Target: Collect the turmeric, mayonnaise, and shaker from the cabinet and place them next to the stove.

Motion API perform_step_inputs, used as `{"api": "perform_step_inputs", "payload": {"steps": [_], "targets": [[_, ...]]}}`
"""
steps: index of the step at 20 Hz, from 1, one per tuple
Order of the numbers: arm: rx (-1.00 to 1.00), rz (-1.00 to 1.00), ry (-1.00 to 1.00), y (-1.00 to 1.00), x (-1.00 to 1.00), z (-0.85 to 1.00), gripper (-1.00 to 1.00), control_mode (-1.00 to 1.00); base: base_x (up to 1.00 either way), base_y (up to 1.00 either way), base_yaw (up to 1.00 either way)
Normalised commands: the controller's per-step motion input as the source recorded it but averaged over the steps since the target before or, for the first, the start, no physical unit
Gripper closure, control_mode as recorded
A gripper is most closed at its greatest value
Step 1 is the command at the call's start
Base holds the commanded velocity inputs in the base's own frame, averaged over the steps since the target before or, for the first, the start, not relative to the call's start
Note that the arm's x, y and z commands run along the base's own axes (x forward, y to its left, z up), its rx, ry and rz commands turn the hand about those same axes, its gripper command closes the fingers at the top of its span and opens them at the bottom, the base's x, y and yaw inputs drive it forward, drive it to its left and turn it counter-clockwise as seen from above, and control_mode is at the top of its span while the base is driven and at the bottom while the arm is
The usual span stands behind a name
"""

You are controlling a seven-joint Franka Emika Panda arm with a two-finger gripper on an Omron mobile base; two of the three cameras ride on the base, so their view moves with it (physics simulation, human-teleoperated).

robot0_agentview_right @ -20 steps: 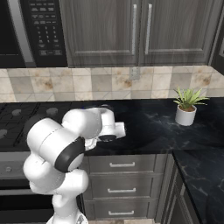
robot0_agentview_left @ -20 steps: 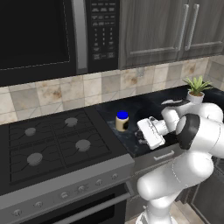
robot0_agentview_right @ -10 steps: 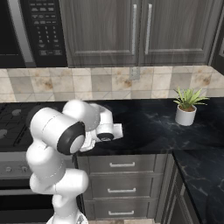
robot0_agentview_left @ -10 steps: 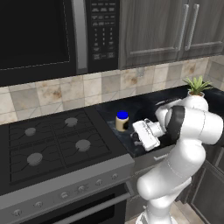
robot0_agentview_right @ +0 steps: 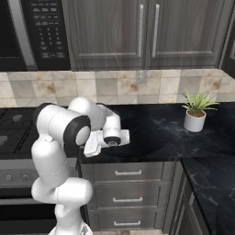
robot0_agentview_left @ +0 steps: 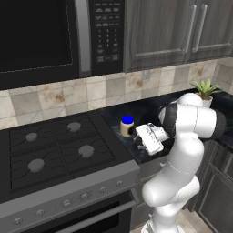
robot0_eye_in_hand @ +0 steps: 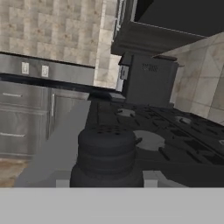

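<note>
Right at the claw's tip sits the shaker (robot0_eye_in_hand: 106,155), all black with its ribbed rounded top, pinched between the fingers and carried low over the worktop (robot0_agentview_left: 150,111) beside the stove (robot0_agentview_left: 54,150). From the left base view the claw (robot0_agentview_left: 142,142) points toward the cooktop's edge, just short of the mayonnaise (robot0_agentview_left: 127,126), whose blue lid stands on the black marble between stove and arm. From the hand view, burners and grates stretch out beyond the shaker. Farther right, a small potted plant (robot0_agentview_right: 196,112) rests on the worktop, well apart, under the grey cabinet (robot0_agentview_right: 147,32) doors.
</note>
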Motion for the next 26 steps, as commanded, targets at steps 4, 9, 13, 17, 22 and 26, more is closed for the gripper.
{"api": "perform_step_inputs", "payload": {"steps": [4,9,13,17,22,26], "targets": [[0.00,0.04,0.00,0.03,0.20,-0.29,1.00,-1.00,0.00,0.00,0.00],[0.00,0.04,0.00,0.00,0.23,-0.18,1.00,-1.00,0.00,0.00,0.00],[0.01,0.02,0.00,0.00,0.24,-0.13,1.00,-1.00,0.00,0.00,0.00],[0.01,0.01,0.00,0.00,0.22,-0.15,1.00,-1.00,0.00,0.00,0.00],[0.01,0.01,0.00,0.00,0.17,-0.15,1.00,-1.00,0.00,0.00,0.00],[0.00,0.01,0.00,0.00,0.14,-0.22,1.00,-1.00,0.00,0.00,0.00]]}}
